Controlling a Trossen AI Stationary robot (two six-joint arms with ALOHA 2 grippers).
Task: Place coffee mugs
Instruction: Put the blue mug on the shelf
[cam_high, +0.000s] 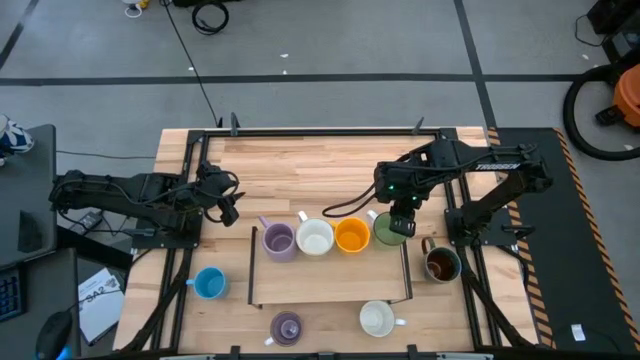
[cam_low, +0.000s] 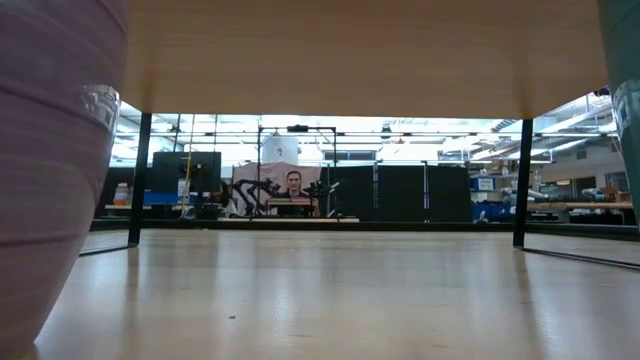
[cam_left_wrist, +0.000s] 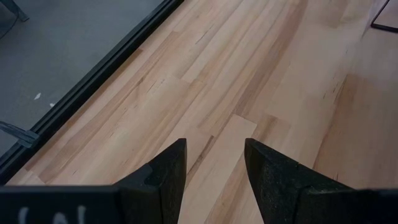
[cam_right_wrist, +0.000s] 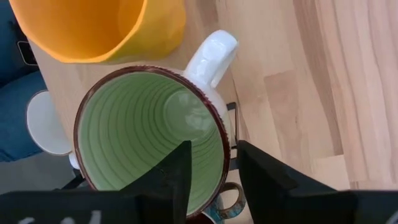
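Observation:
Four mugs stand in a row on the wooden shelf (cam_high: 330, 275): lavender (cam_high: 278, 241), white (cam_high: 315, 238), orange (cam_high: 352, 236) and green (cam_high: 388, 232). My right gripper (cam_high: 400, 222) hangs over the green mug (cam_right_wrist: 149, 137), pointing down and open. Both fingers are above the rim, one over the mug's opening and the other (cam_right_wrist: 264, 177) beyond its wall, away from the white handle (cam_right_wrist: 211, 53); no touch shows. The orange mug (cam_right_wrist: 93, 25) stands next to it. My left gripper (cam_high: 228, 205) waits open over bare wood (cam_left_wrist: 214, 155) at the table's left.
On the table stand a dark brown mug (cam_high: 441, 264) at the right, a light blue one (cam_high: 209, 284) at the left, and a lavender (cam_high: 287, 327) and a white one (cam_high: 377, 319) near the front edge. The low view shows the shelf's underside (cam_low: 360, 50) and black legs (cam_low: 521, 180).

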